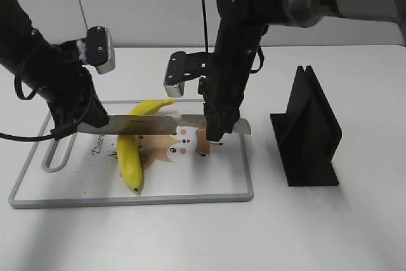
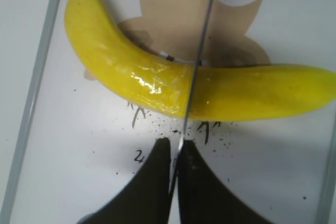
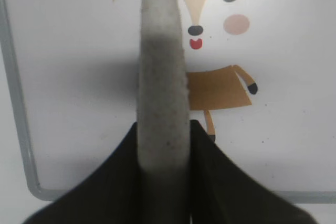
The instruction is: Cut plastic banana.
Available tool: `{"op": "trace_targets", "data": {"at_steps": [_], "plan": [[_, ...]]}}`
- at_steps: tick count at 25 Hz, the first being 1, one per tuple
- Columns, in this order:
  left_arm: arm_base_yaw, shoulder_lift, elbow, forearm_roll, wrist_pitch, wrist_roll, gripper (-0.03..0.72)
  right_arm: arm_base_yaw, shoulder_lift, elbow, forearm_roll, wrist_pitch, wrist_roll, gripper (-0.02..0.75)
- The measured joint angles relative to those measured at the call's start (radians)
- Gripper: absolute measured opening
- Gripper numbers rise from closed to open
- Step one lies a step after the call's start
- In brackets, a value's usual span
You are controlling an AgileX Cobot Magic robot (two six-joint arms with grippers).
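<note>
The plastic banana point(image 1: 129, 157) lies curved on the white cutting board point(image 1: 209, 176), stem toward the back. A knife point(image 1: 158, 124) lies level across the banana's middle, held at both ends. My left gripper point(image 1: 89, 122) is shut on the blade's tip end. In the left wrist view the thin blade point(image 2: 197, 61) runs edge-on from between the fingertips point(image 2: 176, 142) over the banana point(image 2: 131, 72). My right gripper point(image 1: 216, 132) is shut on the knife's grey handle point(image 3: 163, 77), which the fingers point(image 3: 164, 125) clamp on both sides above the board's fox drawing.
A black slotted knife stand point(image 1: 307, 131) stands on the table to the right of the board. The board's grey rim point(image 1: 127, 200) and its handle loop point(image 1: 56, 153) lie at the front and left. A wall runs behind the table.
</note>
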Motion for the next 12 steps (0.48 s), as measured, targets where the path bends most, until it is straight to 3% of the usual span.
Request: {"op": "trace_targets", "data": {"at_steps": [12], "plan": [[0.001, 0.032, -0.017, -0.033, 0.001, 0.01, 0.0, -0.004, 0.006, -0.002, -0.019, -0.014, 0.003, 0.188]]}}
